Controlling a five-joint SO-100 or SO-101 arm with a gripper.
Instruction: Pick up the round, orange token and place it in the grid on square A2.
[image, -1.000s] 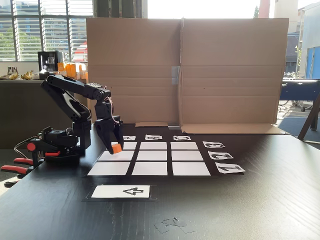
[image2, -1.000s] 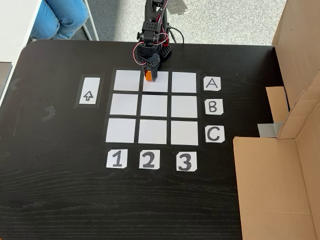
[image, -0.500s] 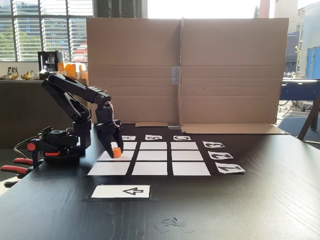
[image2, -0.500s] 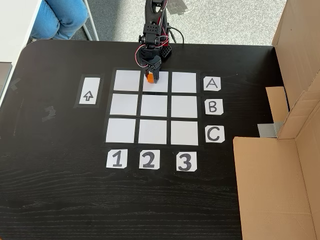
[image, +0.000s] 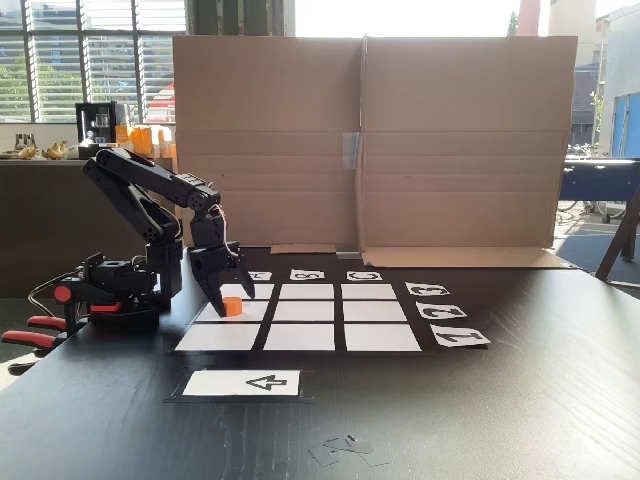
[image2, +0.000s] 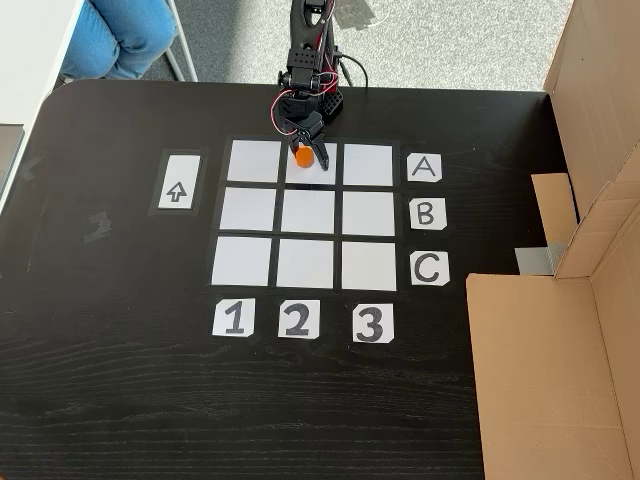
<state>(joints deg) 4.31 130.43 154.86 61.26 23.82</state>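
The orange token (image: 232, 306) (image2: 303, 156) stands upright on the grid (image: 300, 312) (image2: 308, 212). It rests in square A2 (image: 256, 312) (image2: 312, 176), the middle cell of the row beside the A card, near the edge closest to the arm. My black gripper (image: 234, 298) (image2: 308, 157) hangs low over that cell and is open. Its fingers stand apart on either side of the token, and neither visibly presses on it.
A white arrow card (image: 243, 382) (image2: 177, 192) lies beside the grid's column 1. Letter cards (image2: 424, 167) and number cards (image2: 298, 319) edge the grid. A cardboard wall (image: 400, 150) (image2: 590, 150) closes the far side. The arm base (image: 110, 285) is clamped at the table edge. A person's legs (image2: 120, 35) are behind the table.
The gripper came down toward square A2 with the token and opened. The token now stands on the paper, free between the spread fingers.
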